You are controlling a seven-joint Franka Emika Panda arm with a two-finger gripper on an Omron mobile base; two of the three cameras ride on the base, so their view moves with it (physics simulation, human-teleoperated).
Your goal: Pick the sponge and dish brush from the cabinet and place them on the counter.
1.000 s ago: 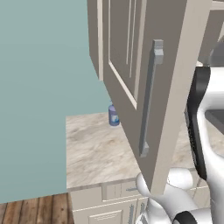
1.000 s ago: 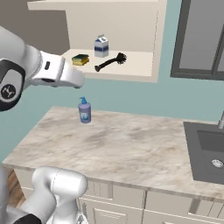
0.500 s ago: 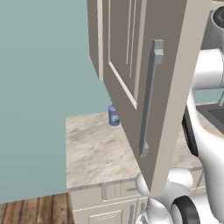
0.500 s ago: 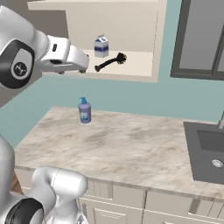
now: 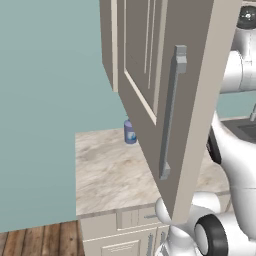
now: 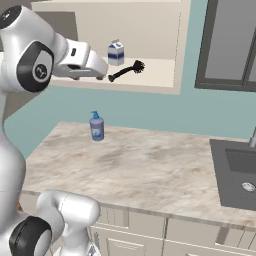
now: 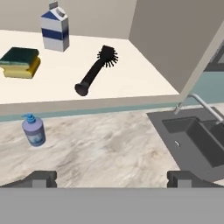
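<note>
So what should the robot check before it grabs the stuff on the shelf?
1. Cabinet door open: ok, it is swung wide and the shelf shows.
2. Sponge reachable: ok, it lies flat at the shelf's left with nothing on it.
3. Dish brush reachable: ok, it lies flat in mid-shelf, apart from the milk carton.
4. Gripper ready: ok, its fingers are spread wide with nothing between them.
5. Landing spot on the counter: ok, bare stone lies between the soap bottle and the sink.
6. Gripper lined up with the sponge: not ok, it sits well off to one side.
</note>
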